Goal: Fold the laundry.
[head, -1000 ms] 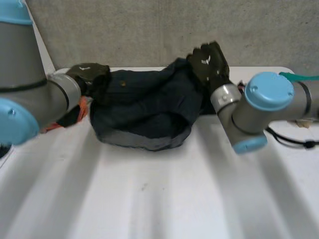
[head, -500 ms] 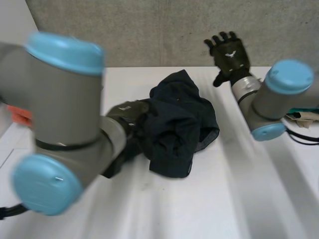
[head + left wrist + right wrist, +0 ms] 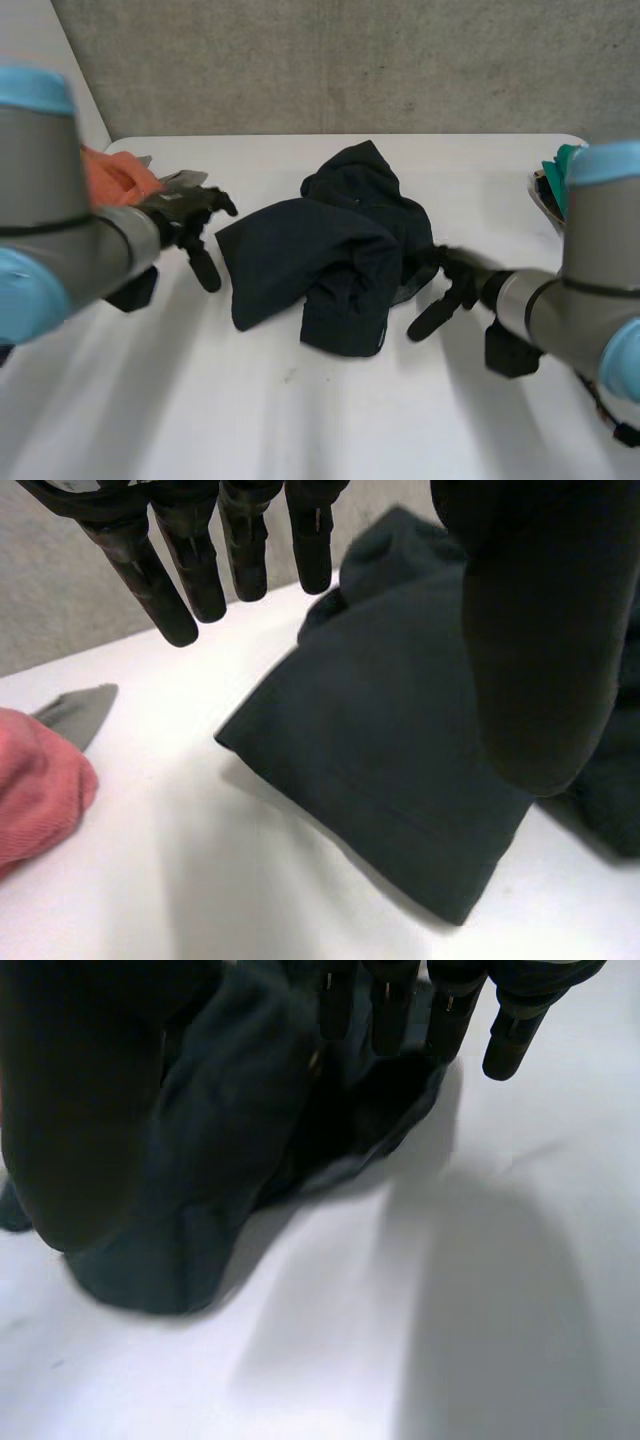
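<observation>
Two hands: left hand and right hand, fingers straight and apart, holding nothing.
Navy garment: crumpled heap between the hands, near each one's fingertips.
Advice: pinch opposite edges, spread flat before folding.

Dark garment heaped at table centre; front open; orange cloth at left edge.

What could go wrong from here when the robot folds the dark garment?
1. The dark garment lies bunched in overlapping layers, so a hand may catch several layers and fold it crooked.
2. The left hand and right hand are open beside it, holding nothing; a push might slide it across the table.
3. The orange cloth near the left arm could get dragged along.
</observation>
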Robot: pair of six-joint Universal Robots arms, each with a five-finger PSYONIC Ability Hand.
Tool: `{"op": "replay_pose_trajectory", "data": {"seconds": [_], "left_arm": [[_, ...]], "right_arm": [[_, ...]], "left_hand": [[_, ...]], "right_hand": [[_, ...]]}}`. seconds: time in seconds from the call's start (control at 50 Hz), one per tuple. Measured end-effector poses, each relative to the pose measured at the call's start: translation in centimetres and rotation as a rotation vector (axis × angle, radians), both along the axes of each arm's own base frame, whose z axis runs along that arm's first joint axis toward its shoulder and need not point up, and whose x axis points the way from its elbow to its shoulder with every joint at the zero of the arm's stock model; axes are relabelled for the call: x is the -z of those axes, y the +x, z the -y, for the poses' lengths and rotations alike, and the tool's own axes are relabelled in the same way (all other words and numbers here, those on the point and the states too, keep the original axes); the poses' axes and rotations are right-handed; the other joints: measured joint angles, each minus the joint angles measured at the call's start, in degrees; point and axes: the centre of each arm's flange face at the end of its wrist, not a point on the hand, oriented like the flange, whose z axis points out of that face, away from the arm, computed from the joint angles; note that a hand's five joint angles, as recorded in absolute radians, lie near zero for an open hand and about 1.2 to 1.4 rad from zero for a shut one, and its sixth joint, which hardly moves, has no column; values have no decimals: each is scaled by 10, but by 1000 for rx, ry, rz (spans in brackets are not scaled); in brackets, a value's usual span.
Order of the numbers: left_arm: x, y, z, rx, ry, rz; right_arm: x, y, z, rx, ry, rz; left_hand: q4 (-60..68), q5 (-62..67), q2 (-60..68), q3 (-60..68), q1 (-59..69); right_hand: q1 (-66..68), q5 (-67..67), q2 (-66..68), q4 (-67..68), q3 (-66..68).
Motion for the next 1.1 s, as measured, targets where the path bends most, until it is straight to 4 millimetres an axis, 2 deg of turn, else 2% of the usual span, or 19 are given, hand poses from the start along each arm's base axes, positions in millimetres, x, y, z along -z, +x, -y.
{"op": "replay_pose_trajectory", "data": {"seconds": [0.18, 0.34, 0.38, 0.42, 0.44, 0.5, 0.52, 0.54, 0.6, 0.66, 0.7, 0.72, 0.78, 0.8, 0.94, 1.0, 1.04, 1.06, 1.1], "left_arm": [[51, -49, 5, 43, -94, 101], [76, -77, 6, 39, -122, 172], [81, -80, 7, 27, -123, 188], [85, -82, 9, 15, -124, 201], [86, -82, 11, 4, -126, 210], [83, -82, 17, -30, -143, 221], [82, -81, 18, -37, -147, 221], [74, -79, 22, -65, -166, 216], [49, -70, 29, -127, -212, 194], [4, -56, 34, -184, -285, 130], [-16, -50, 35, -198, -316, 100], [-38, -42, 33, -208, -353, 64], [-65, -34, 30, -208, -398, 22], [-93, -25, 25, -199, -453, -23], [-210, 15, -19, -149, -730, -180], [-241, 26, -38, -143, -818, -218], [-245, 27, -40, -142, -829, -223], [-265, 34, -54, -137, -889, -252], [-273, 35, -60, -130, -914, -266]], "right_arm": [[37, 19, 0, 72, 65, 94], [61, 38, 7, 134, 105, 101], [65, 43, 7, 142, 115, 105], [66, 47, 7, 148, 120, 110], [67, 49, 7, 155, 122, 113], [66, 51, 8, 176, 112, 120], [66, 51, 8, 180, 108, 122], [62, 51, 11, 194, 84, 130], [43, 48, 22, 214, -9, 161], [7, 42, 37, 199, -180, 172], [-8, 39, 42, 183, -253, 163], [-31, 35, 47, 159, -360, 141], [-51, 32, 50, 124, -456, 102], [-74, 29, 51, 78, -565, 49], [-184, 16, 36, -39, -1033, -180], [-220, 10, 28, -26, -1149, -197], [-223, 9, 27, -24, -1159, -197], [-247, 4, 20, -11, -1224, -186], [-255, 3, 16, -16, -1238, -176]], "left_hand": [[-36, -20, -36, -31, -36], [-35, -20, -36, -30, -35], [-31, -16, -30, -25, -29], [100, 107, 95, 99, 119], [194, 199, 190, 192, 223], [403, 403, 409, 408, 426], [416, 416, 423, 415, 438], [493, 492, 492, 490, 491], [526, 517, 523, 521, 496], [527, 517, 524, 522, 496], [527, 517, 524, 522, 496], [527, 517, 524, 522, 496], [527, 517, 524, 522, 496], [528, 517, 525, 524, 496], [528, 517, 525, 524, 496], [528, 517, 525, 524, 496], [528, 517, 525, 524, 496], [528, 517, 525, 524, 496], [528, 517, 525, 524, 496]], "right_hand": [[2, 2, 2, 2, 2], [2, 4, 2, 6, 8], [57, 57, 64, 61, 68], [129, 156, 159, 97, 132], [196, 275, 237, 131, 174], [227, 499, 250, 133, 176], [227, 508, 250, 133, 176], [227, 536, 250, 133, 176], [227, 548, 250, 133, 176], [227, 554, 250, 133, 176], [227, 557, 250, 133, 176], [227, 561, 250, 133, 176], [227, 564, 250, 133, 176], [227, 564, 250, 133, 176], [227, 565, 250, 133, 176], [227, 565, 250, 133, 176], [227, 565, 250, 133, 176], [227, 565, 250, 133, 176], [227, 565, 250, 133, 176]]}}
